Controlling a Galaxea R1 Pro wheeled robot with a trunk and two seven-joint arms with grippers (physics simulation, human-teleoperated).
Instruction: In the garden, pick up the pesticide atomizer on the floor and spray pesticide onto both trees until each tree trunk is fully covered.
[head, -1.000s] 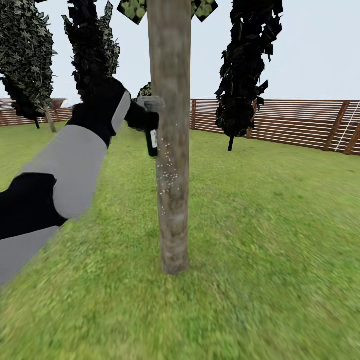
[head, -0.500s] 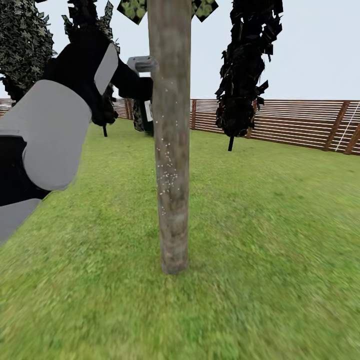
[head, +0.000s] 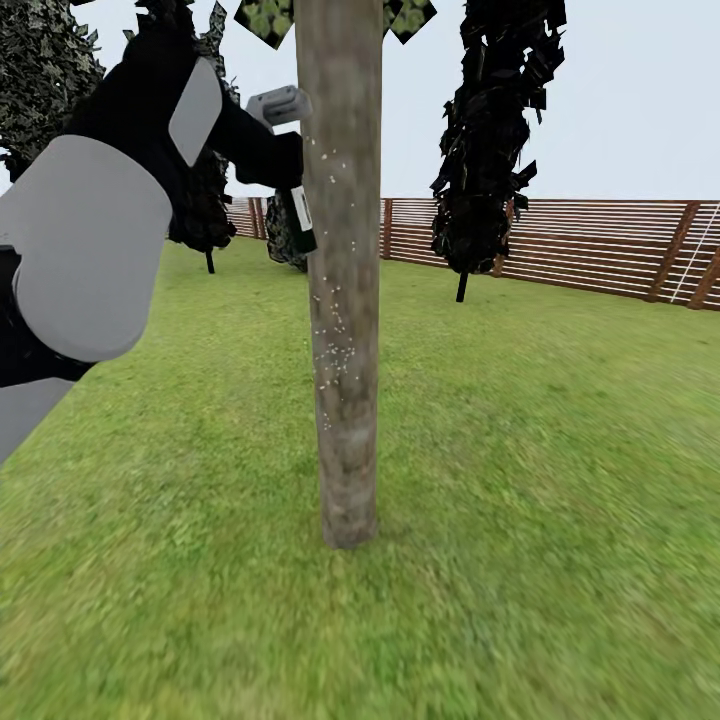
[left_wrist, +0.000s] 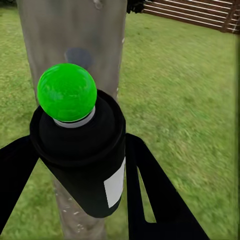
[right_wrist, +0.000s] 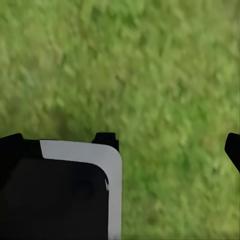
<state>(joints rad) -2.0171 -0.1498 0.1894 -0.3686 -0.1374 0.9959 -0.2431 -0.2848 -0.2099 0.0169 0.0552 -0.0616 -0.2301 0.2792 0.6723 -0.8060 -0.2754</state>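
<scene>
Clamping the left gripper (left_wrist: 75, 165) shut around the pesticide atomizer (left_wrist: 82, 160), held high beside the tree trunk (head: 340, 300) — probably light, rigid, slick-walled, so gripping mid-body under the cap; right gripper's (right_wrist: 167, 145) jaws seemingly gaping over grass (right_wrist: 165, 70).

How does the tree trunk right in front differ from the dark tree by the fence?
The tree trunk is a thick, bare, grey-brown column close by; the dark tree stands farther back on a thin stem, clothed in blackish foliage. The trunk carries white specks and has the left gripper holding the pesticide atomizer against it. Both stand upright on grass.
</scene>
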